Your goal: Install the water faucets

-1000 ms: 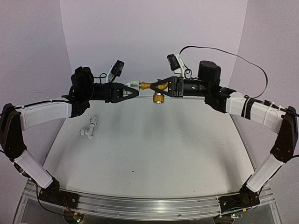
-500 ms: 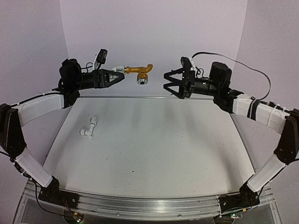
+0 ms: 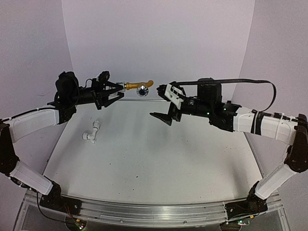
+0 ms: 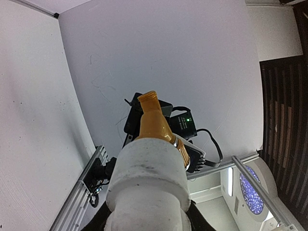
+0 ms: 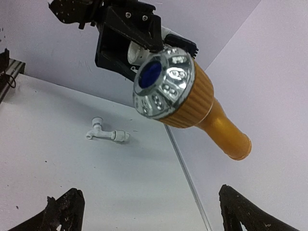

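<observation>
Lilac walls on three sides; pale table (image 3: 168,159) below, with both arms raised over its far edge.

- Gold faucet (image 3: 138,85): in the air, just left of centre, its stem plugged into a white fitting (image 3: 124,85).
- Left end effector (image 3: 119,89): clamped on the fitting, not on the faucet itself.
- Right end effector (image 3: 160,105): jaws wide apart and empty, just right of the faucet's silvery end and slightly below it.
- White faucet (image 3: 91,132): lying on the table at left, well below the left arm. It sits in a white fitting.

Hazards, as judged:
- Only the joint carries the gold faucet. If it is not fully seated, any tilt or jolt of your left arm could drop it to the table.
- Your open right jaws stand close by, so a careless swing left would knock the spout and twist the fitting in its grip.
- Lowering the left arm steeply risks striking the white faucet.
</observation>
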You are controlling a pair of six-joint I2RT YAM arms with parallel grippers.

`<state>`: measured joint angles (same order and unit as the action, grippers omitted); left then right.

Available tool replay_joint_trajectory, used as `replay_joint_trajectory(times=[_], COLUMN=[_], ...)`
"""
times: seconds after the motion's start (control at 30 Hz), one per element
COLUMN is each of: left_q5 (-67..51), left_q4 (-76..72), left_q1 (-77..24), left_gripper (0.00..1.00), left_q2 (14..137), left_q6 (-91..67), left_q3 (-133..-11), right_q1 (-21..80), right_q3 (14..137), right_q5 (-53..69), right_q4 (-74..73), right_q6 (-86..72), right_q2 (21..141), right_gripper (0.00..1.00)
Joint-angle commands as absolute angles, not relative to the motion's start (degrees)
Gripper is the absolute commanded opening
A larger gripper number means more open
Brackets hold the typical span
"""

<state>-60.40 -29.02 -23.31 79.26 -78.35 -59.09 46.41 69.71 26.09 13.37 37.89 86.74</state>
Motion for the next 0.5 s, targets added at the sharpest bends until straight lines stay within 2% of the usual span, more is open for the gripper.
replay_joint_trajectory(times=[0.0, 0.37, 0.43, 0.47], left_q5=[-61.9, -63.4, -63.5, -63.5], left_q4=[-31.1, -29.5, -29.2, -28.9], left_q1=[-23.7, -24.2, -24.3, -24.3], left_gripper=[0.0, 0.0, 0.0, 0.0], left_q2=[77.1, 78.1, 78.4, 78.6], left_q6=[-80.9, -78.2, -77.1, -76.5], left_q3=[-58.4, -58.8, -59.1, -59.3], right_q1=[46.6, 48.0, 48.4, 48.6], right_q3=[73.1, 78.9, 81.2, 82.1], right_q5=[23.8, 26.3, 28.3, 29.4], right_q4=[22.4, 24.2, 21.5, 20.6], right_q6=[47.4, 45.4, 43.9, 43.0], right_q2=[88.9, 94.8, 96.3, 96.9], right_gripper=[0.98, 0.95, 0.86, 0.75])
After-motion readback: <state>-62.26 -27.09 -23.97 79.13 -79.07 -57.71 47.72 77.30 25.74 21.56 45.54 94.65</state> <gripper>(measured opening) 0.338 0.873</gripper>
